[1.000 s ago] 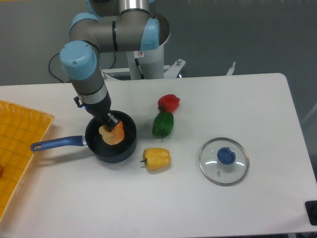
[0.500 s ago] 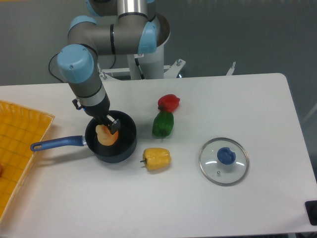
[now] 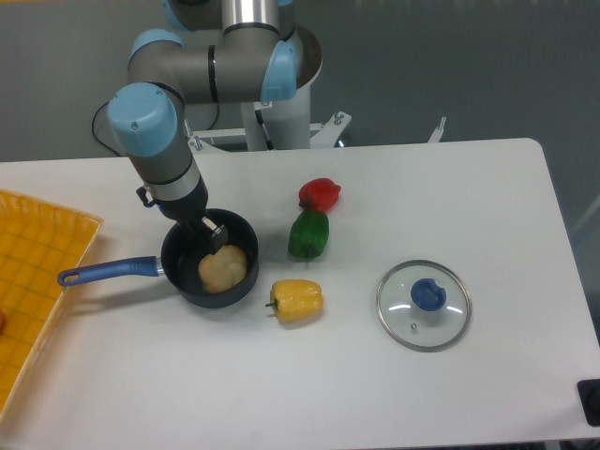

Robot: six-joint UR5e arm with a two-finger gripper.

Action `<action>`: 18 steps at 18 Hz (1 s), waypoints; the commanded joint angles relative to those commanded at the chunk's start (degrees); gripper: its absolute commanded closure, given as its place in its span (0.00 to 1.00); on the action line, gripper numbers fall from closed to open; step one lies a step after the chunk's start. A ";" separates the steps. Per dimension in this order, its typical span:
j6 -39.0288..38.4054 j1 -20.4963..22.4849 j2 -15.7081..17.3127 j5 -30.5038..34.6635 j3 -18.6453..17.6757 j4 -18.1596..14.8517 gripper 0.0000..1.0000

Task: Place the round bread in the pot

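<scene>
The round bread point(image 3: 222, 269), pale tan and flat, lies on the bottom of the pot point(image 3: 178, 258), a dark round saucepan with a long blue handle pointing left. My gripper point(image 3: 208, 232) hangs just above the pot's back rim, over the bread's upper left edge. Its fingers stand apart with nothing between them, so it is open and the bread is free of it.
A red pepper point(image 3: 320, 194) and a green pepper point(image 3: 308, 234) lie right of the pot, a yellow pepper point(image 3: 298, 300) just right of it, toward the front. A glass lid point(image 3: 424, 305) with a blue knob lies further right. An orange tray point(image 3: 33, 281) fills the left edge.
The bread has dropped out of the gripper and now lies flat in the pot. The gripper has opened and stays over the pot's back rim.
</scene>
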 joint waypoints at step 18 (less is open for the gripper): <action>12.63 16.69 0.26 -0.17 7.29 -1.31 0.00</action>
